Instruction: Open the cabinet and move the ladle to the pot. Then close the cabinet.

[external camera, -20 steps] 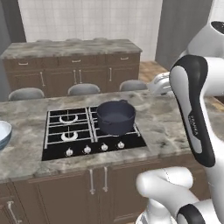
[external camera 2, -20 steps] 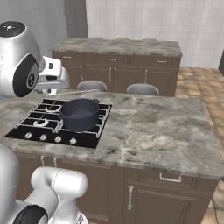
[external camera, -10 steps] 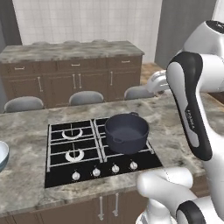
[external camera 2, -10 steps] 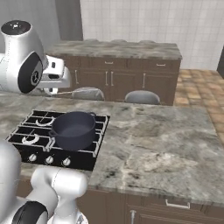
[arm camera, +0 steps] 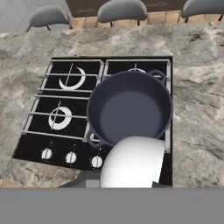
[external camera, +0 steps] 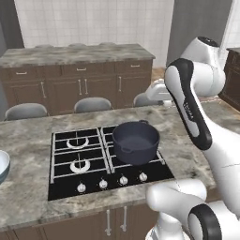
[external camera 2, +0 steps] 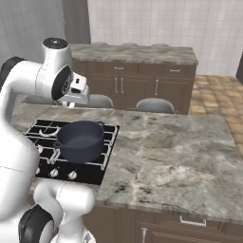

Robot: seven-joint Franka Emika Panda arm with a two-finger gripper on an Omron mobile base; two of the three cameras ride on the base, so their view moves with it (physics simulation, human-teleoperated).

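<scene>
The gripper (external camera 2: pixel 78 95) hung high above the near side of the cooktop (external camera: pixel 79 159), and its fingers showed small beneath the hand in both base cameras. The jaws were drawn together. I could not tell whether anything was pinched between them. In the hand view a pale rounded shape overlapped the near rim of the pot (arm camera: pixel 129 107), too close and too blurred for me to name. The pot itself was plain to see: dark and two-handled, it stood upright on the right half of the cooktop, over the burners there. Both side handles were clear of that pale shape. Looking straight down into it, I saw a bare dark bottom. The cooktop sat near the front edge of the counter (external camera: pixel 28 197), its row of knobs facing me. At the counter's left edge a pale bowl (external camera: pixel 2 164) was cut off by the frame, so I could not judge its contents. Beyond the far edge the grey stools (external camera: pixel 93 104) showed their rounded backs and part of their dark legs, the rest hidden behind the counter.
</scene>
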